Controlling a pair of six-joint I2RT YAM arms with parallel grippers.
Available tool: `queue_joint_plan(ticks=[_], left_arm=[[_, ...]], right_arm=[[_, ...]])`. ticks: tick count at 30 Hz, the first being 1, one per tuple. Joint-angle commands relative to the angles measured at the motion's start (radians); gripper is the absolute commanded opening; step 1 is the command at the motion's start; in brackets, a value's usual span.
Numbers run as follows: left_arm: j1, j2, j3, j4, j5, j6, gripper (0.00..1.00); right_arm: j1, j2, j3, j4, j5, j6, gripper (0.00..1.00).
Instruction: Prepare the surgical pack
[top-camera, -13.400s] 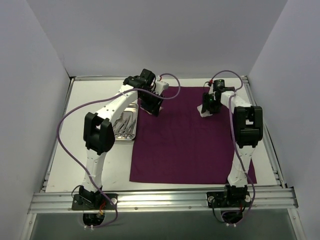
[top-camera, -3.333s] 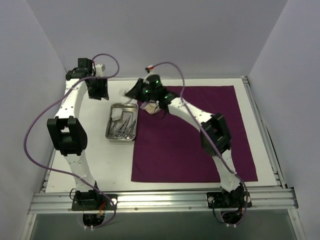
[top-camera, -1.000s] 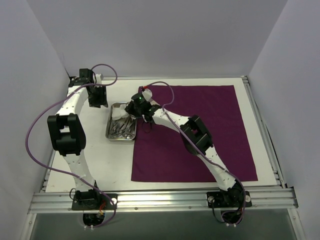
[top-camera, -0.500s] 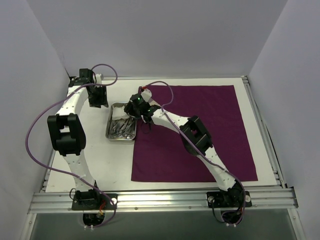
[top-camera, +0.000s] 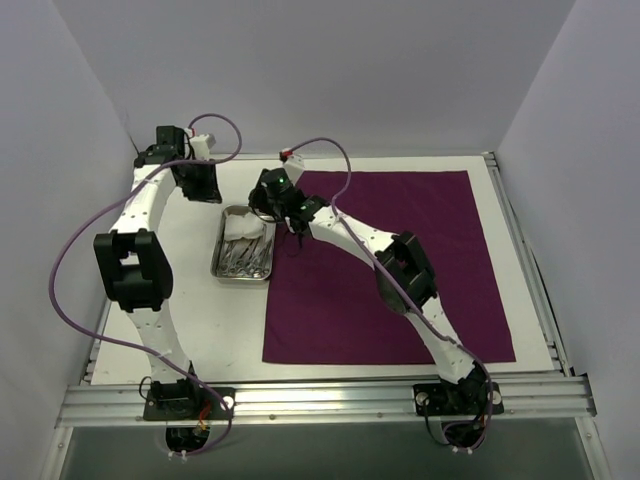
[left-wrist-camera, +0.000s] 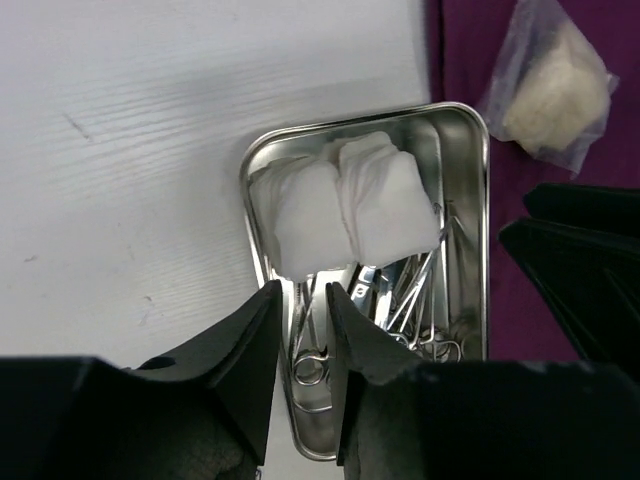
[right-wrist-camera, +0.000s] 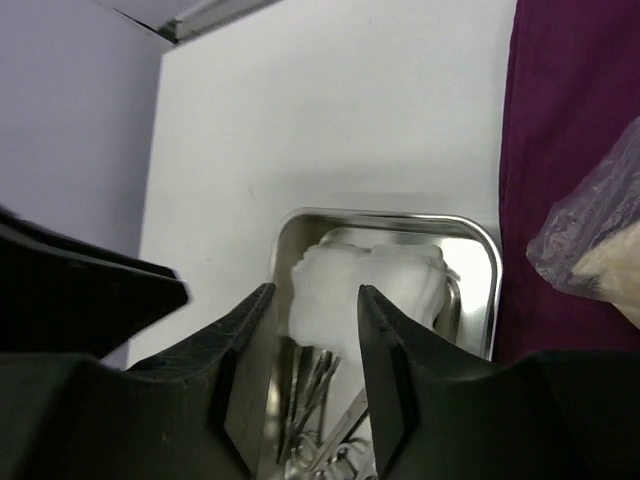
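The large dark purple cloth (top-camera: 400, 290), lying flat at lower right, is risking a rucked edge if the small rectangular steel tray (top-camera: 240, 279) is dragging across it, and the loosely heaping white gauze pads (top-camera: 243, 228) could be spilling. The tray is sitting on the table (top-camera: 200, 320) at the cloth's left edge, with thin metal instruments (top-camera: 245, 258) tangling inside. The right tool (right-wrist-camera: 315, 292) is hovering spread and empty above the pads. The left tool (left-wrist-camera: 303, 290), upper left, is hanging narrowly parted, empty.

Gauze pads (left-wrist-camera: 345, 205) fill the far end of the tray (left-wrist-camera: 486, 230)
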Motion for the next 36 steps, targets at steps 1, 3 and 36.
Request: queue_joint_plan(ticks=[1,3,36], left_arm=[[-0.075,-0.004,0.038,-0.065,0.100,0.094,0.31],[-0.105,0.025,0.046,-0.091,0.068,0.119,0.27],[-0.253,0.224,0.049,-0.036,-0.191,0.135,0.27]], right_arm=[[-0.025,-0.171,-0.031,0.012,0.050,-0.045,0.33],[-0.062,-0.219,-0.125,0.018,0.055,-0.048,0.25],[-0.273,-0.050,-0.168,-0.131,-0.267,-0.266,0.42]])
